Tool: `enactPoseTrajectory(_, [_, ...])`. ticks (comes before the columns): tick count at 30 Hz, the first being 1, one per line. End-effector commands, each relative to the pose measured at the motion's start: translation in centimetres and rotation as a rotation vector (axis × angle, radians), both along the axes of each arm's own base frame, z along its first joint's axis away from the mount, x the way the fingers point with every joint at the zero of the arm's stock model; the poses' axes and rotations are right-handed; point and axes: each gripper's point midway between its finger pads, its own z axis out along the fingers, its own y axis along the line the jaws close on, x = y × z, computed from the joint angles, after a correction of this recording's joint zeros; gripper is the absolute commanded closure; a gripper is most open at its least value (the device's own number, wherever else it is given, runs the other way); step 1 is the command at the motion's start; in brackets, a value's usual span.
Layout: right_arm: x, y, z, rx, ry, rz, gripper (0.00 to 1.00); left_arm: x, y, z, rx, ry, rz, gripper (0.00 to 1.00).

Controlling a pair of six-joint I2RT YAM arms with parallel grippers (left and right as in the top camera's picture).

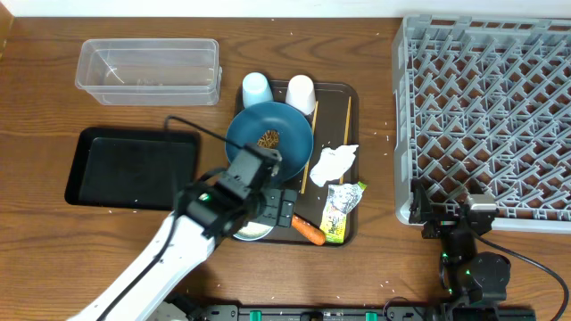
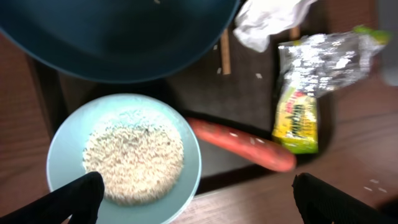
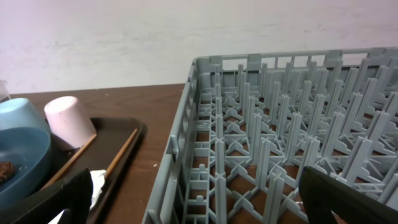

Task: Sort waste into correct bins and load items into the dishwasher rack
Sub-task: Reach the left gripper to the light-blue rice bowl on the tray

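Now, left gripper [image 2: 205,202] hangs, jaws apart, over the carrot [image 2: 242,144] beside the bowl [image 2: 59,140] of rice [image 2: 134,155], lower centre overhead; right gripper [image 3: 196,205], jaws apart too, sits by the rack [image 3: 186,143]. Danger: a jaw clipping the bowl rim could scatter rice.

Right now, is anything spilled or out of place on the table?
Yes. A few white rice grains lie loose on the table beside the brown tray, outside the bowl. Nothing looks tipped or broken.

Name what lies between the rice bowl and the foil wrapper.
The orange carrot, lying between the rice bowl and the foil wrapper; the left wrist view shows it plainly.
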Motion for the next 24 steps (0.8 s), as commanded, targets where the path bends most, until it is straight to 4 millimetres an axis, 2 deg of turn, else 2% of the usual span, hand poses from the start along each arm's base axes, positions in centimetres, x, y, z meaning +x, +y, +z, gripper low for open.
enactPoseTrajectory(1, [0.0, -0.4, -0.1, -0.010, 0.003, -0.016, 0.01, 1.0, 0.2, -1.1, 0.070, 0.004, 0.022, 0.02])
enactPoseTrajectory(5, [0.0, -0.4, -0.1, -0.010, 0.003, -0.016, 0.01, 1.4, -0.1, -2.7, 0.090, 0.043, 0.036, 0.02])
enactPoseTrajectory(10, [0.0, -0.4, -0.1, -0.010, 0.003, -0.015, 0.01, 1.4, -0.4, -3.8, 0.061, 0.108, 0.166, 0.02])
enactPoseTrajectory(18, [0.0, -0.4, -0.1, -0.010, 0.003, -0.015, 0.01, 1.4, -0.7, -4.8, 0.065, 0.137, 0.161, 0.02])
enactPoseTrajectory(24, [0.0, -0.4, -0.1, -0.010, 0.003, -0.015, 0.01, 1.4, -0.7, -6.9, 0.094, 0.200, 0.217, 0.02])
